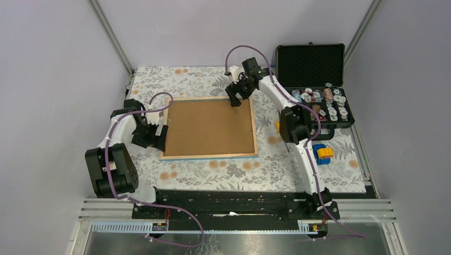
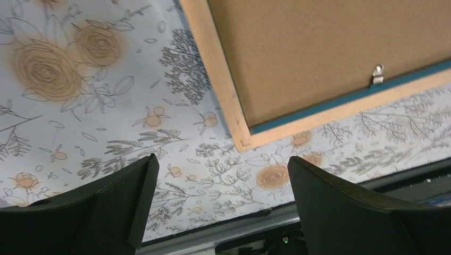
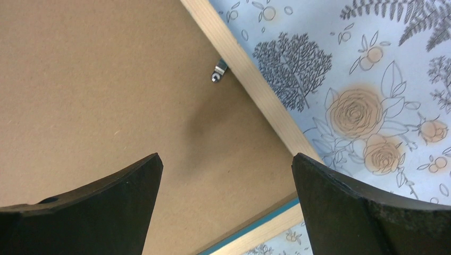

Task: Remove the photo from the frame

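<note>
- Between the right jaws, spread wide and holding nothing: the brown board (image 3: pixel 95 79) on the back of the frame (image 1: pixel 210 127), directly below.
- Just ahead of those jaws, a small metal clip (image 3: pixel 218 70) set against the pale wood rim (image 3: pixel 255 85), its tip reaching in over the board. Probably the first thing to be turned aside.
- Between the left jaws, likewise parted and empty: only patterned worktop (image 2: pixel 80 133). Ahead of them, the frame's near left corner and a second clip (image 2: pixel 377 74) on the near rim.
- Frame face down and flat on the worktop between the two arms, long axis running left to right.
- No photo anywhere in sight; judged to be shut in beneath the board, not yet freed.
- Key relation: right jaws above the frame at its far right corner, with a clip close by. Left jaws off the left edge, beside the frame rather than over it, and farther from their clip. Right arm (image 1: pixel 276 93) therefore the better placed for a first clip.
- Farther out, at the far right, an open black case (image 1: pixel 311 64), well apart from the frame.
</note>
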Tool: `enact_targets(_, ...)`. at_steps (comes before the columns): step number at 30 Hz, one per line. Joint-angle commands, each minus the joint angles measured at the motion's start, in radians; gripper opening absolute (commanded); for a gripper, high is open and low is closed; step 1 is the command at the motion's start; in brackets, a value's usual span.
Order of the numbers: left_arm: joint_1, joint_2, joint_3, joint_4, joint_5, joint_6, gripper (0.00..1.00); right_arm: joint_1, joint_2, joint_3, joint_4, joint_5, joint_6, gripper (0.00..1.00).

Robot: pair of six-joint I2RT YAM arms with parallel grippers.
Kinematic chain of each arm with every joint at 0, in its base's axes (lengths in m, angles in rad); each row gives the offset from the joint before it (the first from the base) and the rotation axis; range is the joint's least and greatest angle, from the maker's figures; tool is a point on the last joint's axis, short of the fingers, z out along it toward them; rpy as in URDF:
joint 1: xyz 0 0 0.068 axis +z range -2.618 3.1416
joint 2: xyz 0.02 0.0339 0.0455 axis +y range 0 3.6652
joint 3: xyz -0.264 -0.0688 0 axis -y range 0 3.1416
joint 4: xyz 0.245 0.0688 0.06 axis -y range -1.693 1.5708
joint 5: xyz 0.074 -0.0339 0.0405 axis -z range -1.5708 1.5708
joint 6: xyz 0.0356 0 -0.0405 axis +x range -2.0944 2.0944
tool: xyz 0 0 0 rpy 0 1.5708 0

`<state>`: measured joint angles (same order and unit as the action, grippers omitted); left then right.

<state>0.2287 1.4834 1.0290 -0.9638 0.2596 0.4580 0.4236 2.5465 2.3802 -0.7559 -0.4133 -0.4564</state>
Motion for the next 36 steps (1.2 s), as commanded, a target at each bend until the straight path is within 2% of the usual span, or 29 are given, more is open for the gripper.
enact_targets(1, 0.000, 0.012, 0.028, 0.113, -0.047, -0.072, 0.99, -0.003, 0.012, 0.010, 0.088, 0.000, 0.005, 1.00)
enact_targets(5, 0.001, 0.073, 0.116, 0.165, 0.014, -0.137, 0.98, -0.011, 0.013, -0.001, 0.117, 0.014, 0.041, 1.00)
enact_targets(10, -0.008, 0.207, 0.246, 0.266, 0.042, -0.222, 0.91, -0.016, 0.013, -0.029, 0.180, 0.052, 0.071, 1.00)
enact_targets(14, -0.033, 0.315, 0.300, 0.282, 0.042, -0.247, 0.84, -0.016, 0.061, -0.010, 0.198, 0.058, 0.064, 1.00)
enact_targets(18, -0.081, 0.330, 0.254, 0.311, 0.023, -0.248, 0.80, -0.017, 0.079, -0.019, 0.193, 0.043, 0.060, 1.00)
enact_targets(20, -0.101, 0.328, 0.219, 0.319, 0.004, -0.249, 0.75, -0.016, 0.063, -0.058, 0.194, 0.026, 0.054, 0.99)
enact_targets(24, -0.107, 0.307, 0.148, 0.310, -0.014, -0.264, 0.55, -0.016, 0.016, -0.163, 0.185, -0.017, 0.036, 0.90)
enact_targets(26, -0.107, 0.270, 0.095, 0.313, -0.027, -0.257, 0.49, -0.016, -0.015, -0.217, 0.183, -0.043, 0.033, 0.87)
enact_targets(32, -0.105, 0.159, -0.019, 0.302, -0.069, -0.220, 0.40, -0.015, -0.106, -0.351, 0.171, -0.105, 0.052, 0.78)
enact_targets(36, -0.105, 0.132, -0.043, 0.276, -0.051, -0.222, 0.37, -0.015, -0.158, -0.419, 0.166, -0.119, 0.062, 0.81)
